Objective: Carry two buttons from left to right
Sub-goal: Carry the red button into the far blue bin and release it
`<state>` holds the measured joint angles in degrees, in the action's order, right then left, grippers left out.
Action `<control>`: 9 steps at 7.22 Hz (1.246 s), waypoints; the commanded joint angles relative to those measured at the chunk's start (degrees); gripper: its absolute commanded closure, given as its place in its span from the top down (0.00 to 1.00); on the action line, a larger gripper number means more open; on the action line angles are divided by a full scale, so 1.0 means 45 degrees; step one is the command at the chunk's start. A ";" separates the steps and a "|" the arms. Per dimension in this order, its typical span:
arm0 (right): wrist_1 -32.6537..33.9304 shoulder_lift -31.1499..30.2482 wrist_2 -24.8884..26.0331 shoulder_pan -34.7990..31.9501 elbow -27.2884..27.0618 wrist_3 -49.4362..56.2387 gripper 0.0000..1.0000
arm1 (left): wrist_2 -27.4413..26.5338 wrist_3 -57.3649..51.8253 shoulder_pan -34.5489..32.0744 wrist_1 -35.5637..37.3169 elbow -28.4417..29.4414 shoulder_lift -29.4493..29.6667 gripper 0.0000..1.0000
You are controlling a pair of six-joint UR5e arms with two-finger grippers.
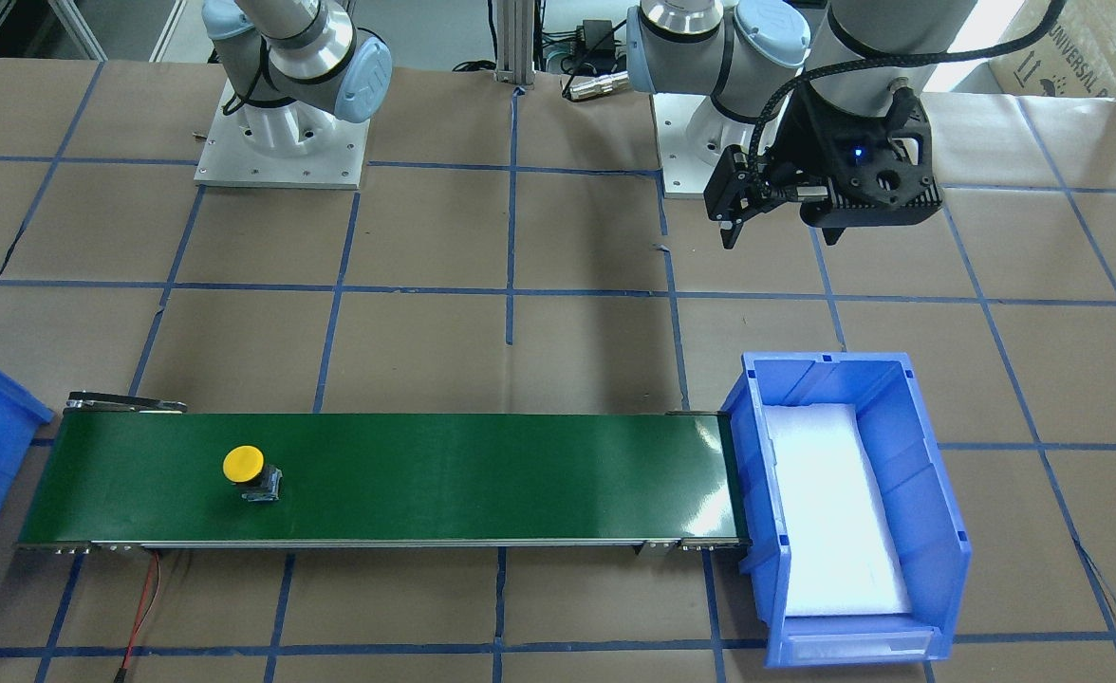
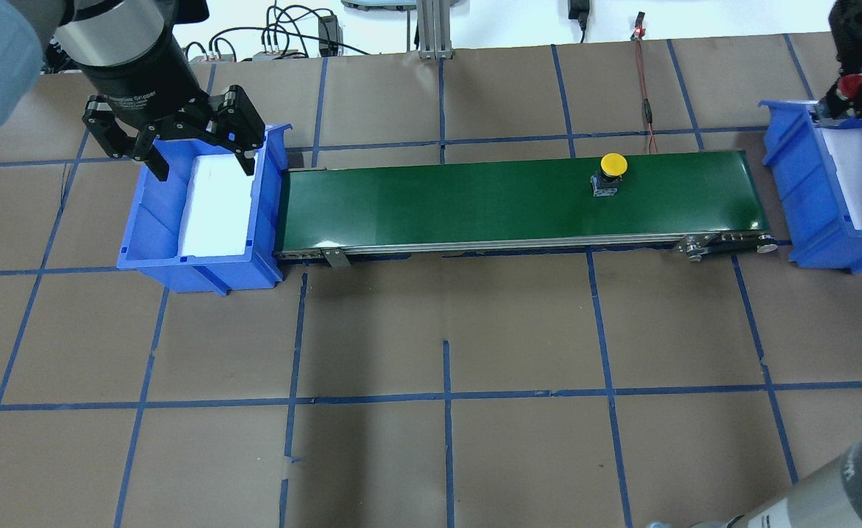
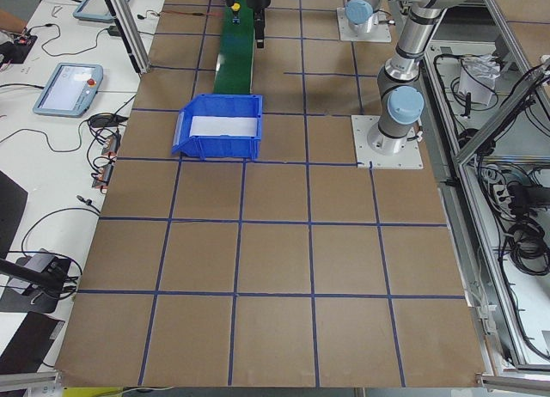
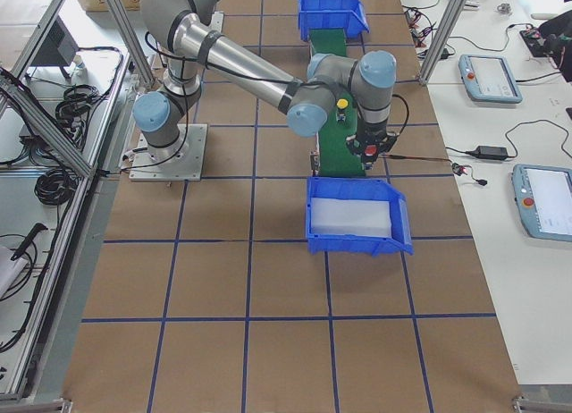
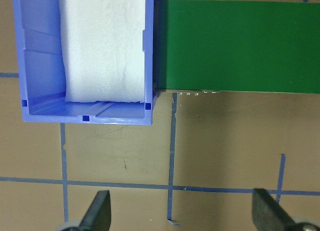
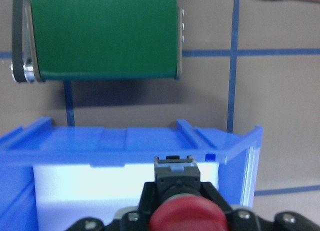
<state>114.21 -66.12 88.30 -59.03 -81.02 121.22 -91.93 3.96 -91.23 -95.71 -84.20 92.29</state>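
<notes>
— Where is the red button (image 6: 186, 217)?

— In the right gripper (image 6: 179, 191). Its fingers (image 6: 148, 197) are closed on the button's black base, with the cap toward the wrist camera. It hangs over the right bin (image 2: 797, 172), above the white foam (image 6: 90, 188), near the wall that faces the belt (image 2: 475, 202).

— Does it touch the foam?

— No. In the right side view the gripper looks raised above the bin.

— And the yellow button (image 2: 613, 163)?

— On the belt, toward its right end, apart from both grippers and short of the right bin (whether it stands straight or leans, I cannot tell).

— The left gripper (image 2: 204, 171)?

— Its fingers are spread wide and hold nothing. It hangs high by the left bin (image 2: 145, 227). In its wrist view the fingertips (image 5: 99, 211) show over the brown table (image 5: 225, 141), just off the bin's end wall. The belt's left end lies beside the bin's long wall.

— What of the left bin itself?

— White foam lines its floor. The bin sits right against the belt's left end, though I cannot tell whether the two touch.
</notes>
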 commanded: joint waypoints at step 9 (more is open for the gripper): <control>0.0059 0.1633 -0.0638 0.0974 0.0774 0.1463 1.00 | 0.0000 0.0000 0.0000 0.0000 0.0000 0.0000 1.00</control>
<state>117.66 -56.18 85.67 -52.95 -79.27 128.88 -91.93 3.98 -91.23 -95.71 -84.20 92.28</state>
